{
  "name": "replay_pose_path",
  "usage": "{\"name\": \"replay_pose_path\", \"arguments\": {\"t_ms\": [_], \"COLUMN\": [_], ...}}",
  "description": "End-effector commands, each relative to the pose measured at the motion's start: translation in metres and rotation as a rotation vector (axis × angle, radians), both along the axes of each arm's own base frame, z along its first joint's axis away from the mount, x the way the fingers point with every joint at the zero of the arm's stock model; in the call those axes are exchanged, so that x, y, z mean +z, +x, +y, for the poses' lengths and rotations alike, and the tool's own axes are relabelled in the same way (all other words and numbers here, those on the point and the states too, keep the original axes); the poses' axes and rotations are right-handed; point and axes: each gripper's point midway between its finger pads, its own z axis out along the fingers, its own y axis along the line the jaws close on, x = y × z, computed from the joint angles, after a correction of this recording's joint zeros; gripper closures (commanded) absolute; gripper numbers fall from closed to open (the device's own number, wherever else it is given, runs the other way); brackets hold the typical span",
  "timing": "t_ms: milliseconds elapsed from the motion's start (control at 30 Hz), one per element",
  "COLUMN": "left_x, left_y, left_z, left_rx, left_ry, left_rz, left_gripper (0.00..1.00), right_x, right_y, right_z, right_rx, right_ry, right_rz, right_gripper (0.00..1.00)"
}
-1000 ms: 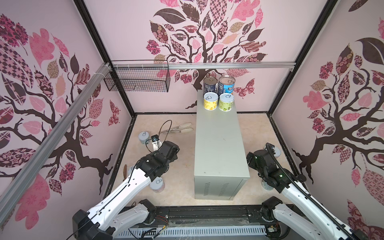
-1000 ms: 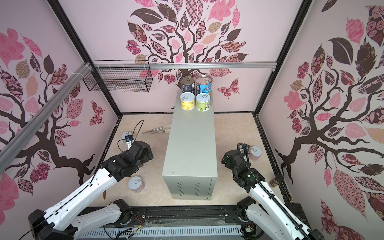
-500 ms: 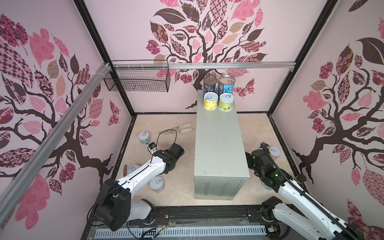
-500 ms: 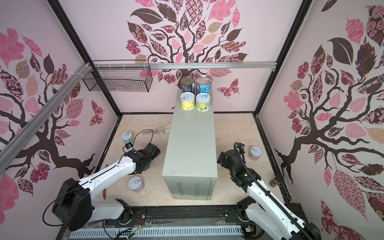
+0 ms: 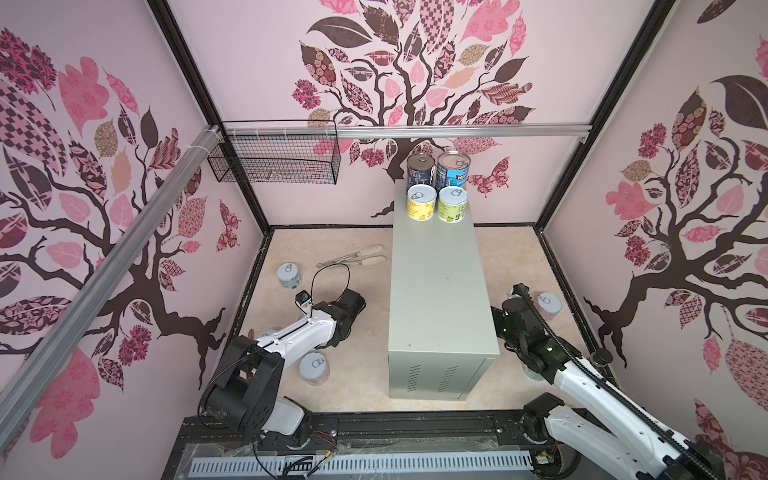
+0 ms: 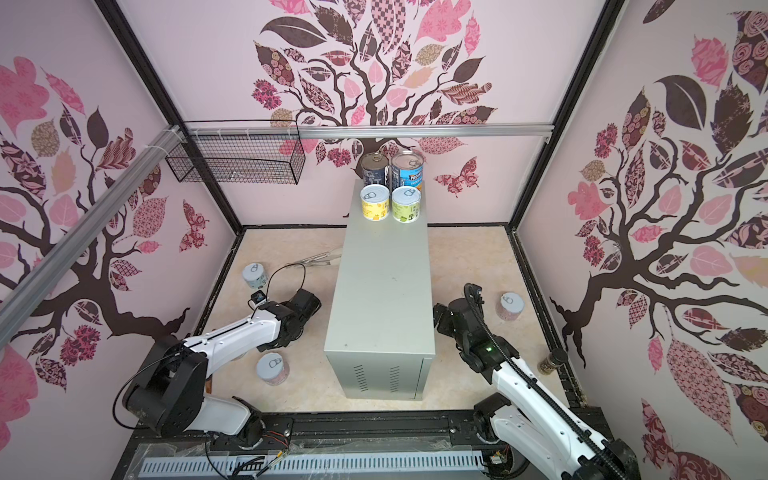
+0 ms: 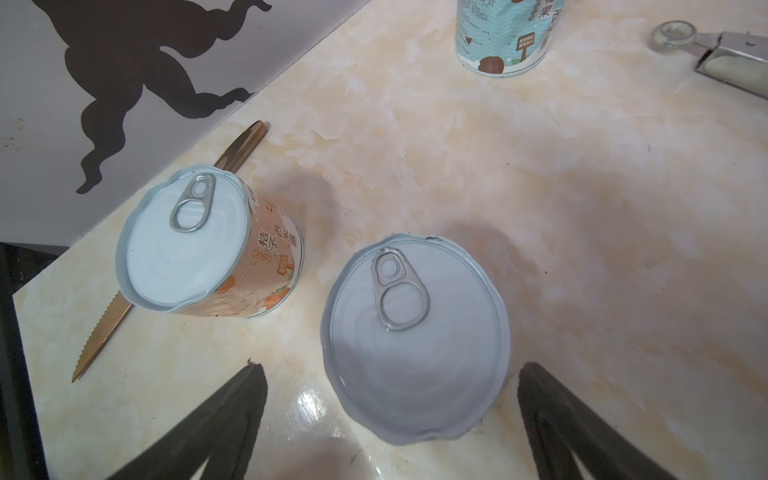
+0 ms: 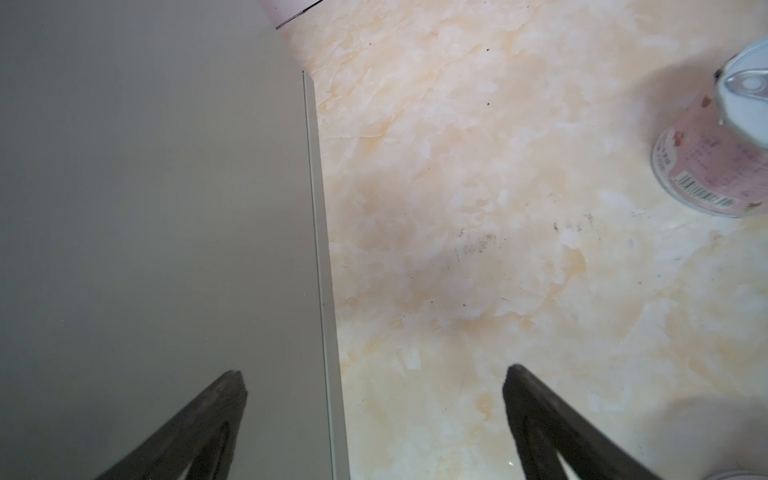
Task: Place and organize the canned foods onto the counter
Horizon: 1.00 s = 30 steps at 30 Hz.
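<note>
Black fingers [image 7: 232, 407] of the left gripper [image 7: 390, 368] stood wide apart and held nothing. Straight ahead of them, its lid filling most of the gap, a grey-lidded can [image 7: 415, 340] stood upright on the floor [image 7: 582, 249]. Its long axis ran along the gripper's line of approach, so the jaws faced the pull-tab and not the side wall. How high the tips hung above the rim could not be told.

An orange can [image 7: 232, 257] stood just beside it, towards the wall, with a knife [image 7: 99, 332] passing behind it. The finger on that side would probably have to drop into the narrow gap between the two cans.

The counter [image 5: 436, 291] rose close beside this arm, with four cans [image 5: 453, 203] grouped at its far end. The right gripper [image 8: 374, 370] was wide open and empty too. It hung beside the counter's side over bare floor, with a pink can [image 8: 715, 158] well off to one side. The left arm looked the nearer to a pick.
</note>
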Motion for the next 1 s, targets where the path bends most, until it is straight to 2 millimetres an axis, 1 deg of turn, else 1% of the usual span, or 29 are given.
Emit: {"name": "replay_pose_path", "arguments": {"t_ms": [0, 67, 267, 533, 600, 733, 767, 967], "left_x": [-0.019, -0.024, -0.025, -0.036, -0.039, -0.055, -0.056, -0.056], "left_y": [0.001, 0.003, 0.011, 0.014, 0.014, 0.011, 0.011, 0.017], "left_z": [0.004, 0.007, 0.006, -0.004, -0.003, 0.003, 0.005, 0.006], "left_rx": [0.019, 0.033, 0.025, 0.031, 0.043, 0.084, 0.088, 0.091], "left_ry": [-0.029, -0.044, -0.048, -0.124, -0.136, -0.205, -0.207, -0.22], "left_rz": [0.021, 0.032, 0.017, 0.027, 0.029, 0.05, 0.05, 0.031], "left_gripper": [0.02, 0.02, 0.02, 0.04, 0.04, 0.05, 0.06, 0.08], "right_x": [-0.001, -0.001, -0.003, -0.004, -0.004, -0.005, -0.006, -0.006], "right_y": [0.001, 0.001, 0.002, 0.002, 0.002, 0.001, 0.001, 0.002], "right_z": [0.007, 0.008, 0.011, 0.011, 0.011, 0.011, 0.011, 0.012], "right_rx": [0.032, 0.037, 0.046, 0.048, 0.049, 0.051, 0.05, 0.055], "right_ry": [0.01, 0.013, 0.021, 0.017, 0.019, 0.018, 0.017, 0.015], "right_rz": [-0.001, 0.001, 0.005, 0.007, 0.006, 0.008, 0.01, 0.011], "right_gripper": [0.0, 0.0, 0.0, 0.0, 0.0, 0.0, 0.0, 0.0]}}
